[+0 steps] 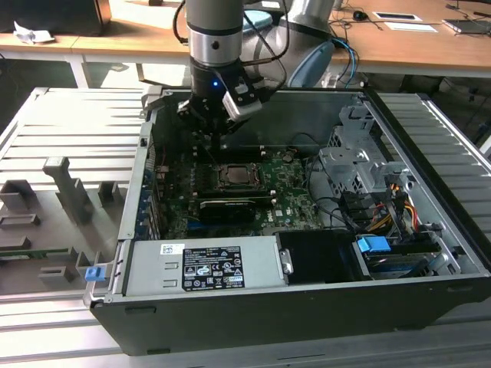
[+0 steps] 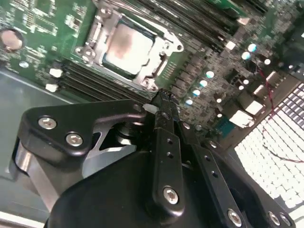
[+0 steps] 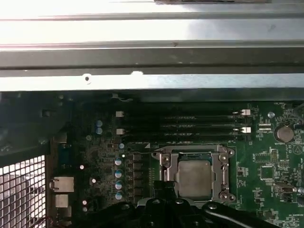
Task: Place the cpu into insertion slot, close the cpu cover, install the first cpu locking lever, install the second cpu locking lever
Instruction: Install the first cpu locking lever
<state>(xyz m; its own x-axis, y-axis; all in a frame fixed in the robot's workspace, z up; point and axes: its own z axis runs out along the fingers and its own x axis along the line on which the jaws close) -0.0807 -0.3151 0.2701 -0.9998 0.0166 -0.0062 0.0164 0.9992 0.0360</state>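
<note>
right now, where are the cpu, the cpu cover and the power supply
cpu (image 3: 194, 178): first wrist view, centre of its metal face
cpu cover (image 3: 222, 173): first wrist view, side bar of the frame
power supply (image 1: 203, 268): exterior view, on its label

Open black metal computer case (image 1: 230, 330) on a grey ribbed bench (image 1: 84, 130), holding a green circuit board (image 1: 295, 205) and a grey labelled power supply box (image 1: 261, 264).

In the exterior view I see a ribbed grey metal table (image 1: 77, 130) spreading from 9 o'clock round to 3 o'clock. Grey fixture blocks (image 1: 65, 188) stand on it at 9 o'clock. Brightly lit wooden desks (image 1: 414, 50) run across 12 o'clock, with white papers (image 1: 412, 26) at 1 o'clock.
</note>
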